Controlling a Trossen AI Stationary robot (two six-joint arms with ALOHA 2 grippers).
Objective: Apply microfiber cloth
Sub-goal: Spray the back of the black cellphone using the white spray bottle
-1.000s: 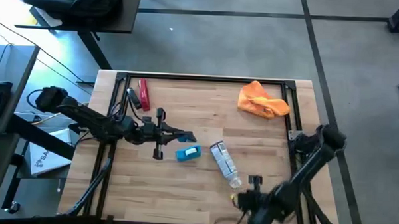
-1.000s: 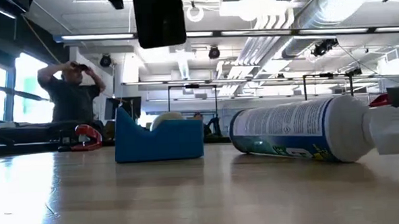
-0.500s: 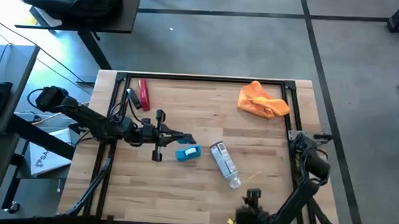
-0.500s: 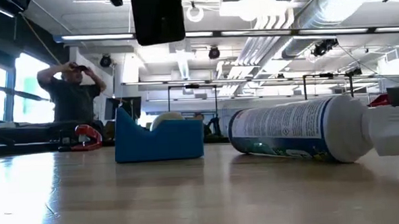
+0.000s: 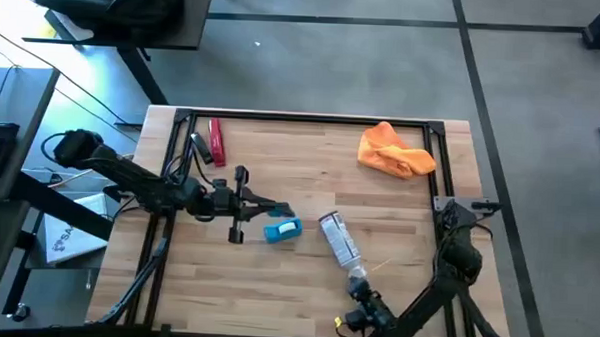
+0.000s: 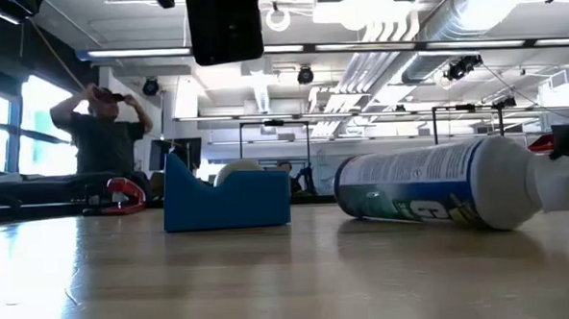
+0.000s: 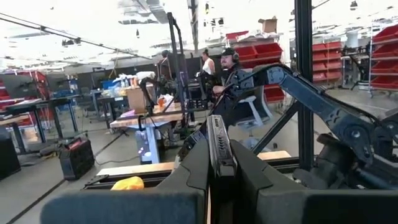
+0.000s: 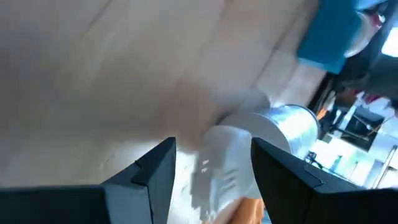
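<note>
The orange microfiber cloth point(image 5: 396, 152) lies crumpled on the table at the far right, with no gripper near it; it also shows in the left wrist view point(image 7: 127, 183). My left gripper point(image 5: 247, 202) hovers over the table's middle left, shut on a black phone point(image 6: 226, 25). A spray bottle point(image 5: 339, 245) lies on its side near the middle. My right gripper point(image 8: 211, 146) is low at the near edge, open, with the bottle's white cap point(image 8: 221, 165) between its fingers. My left gripper pinches the phone's two flat faces between its two fingers, with the thin edge point(image 7: 219, 146) showing between them. The fingers come level from the table's left. The phone stands on edge, lifted well clear of the table. My right gripper's fingers flank the bottle's cap; I cannot tell whether they touch it.
A blue tape dispenser point(image 5: 283, 229) stands just right of my left gripper, beside the bottle. A red stapler point(image 5: 215, 142) lies at the far left. A black frame rail point(image 5: 302, 117) runs around the table. A person point(image 6: 98, 129) stands in the room behind the table.
My right gripper has dropped toward the near edge and then gone left to the bottle's cap end. The bottle has shifted a little to the right.
</note>
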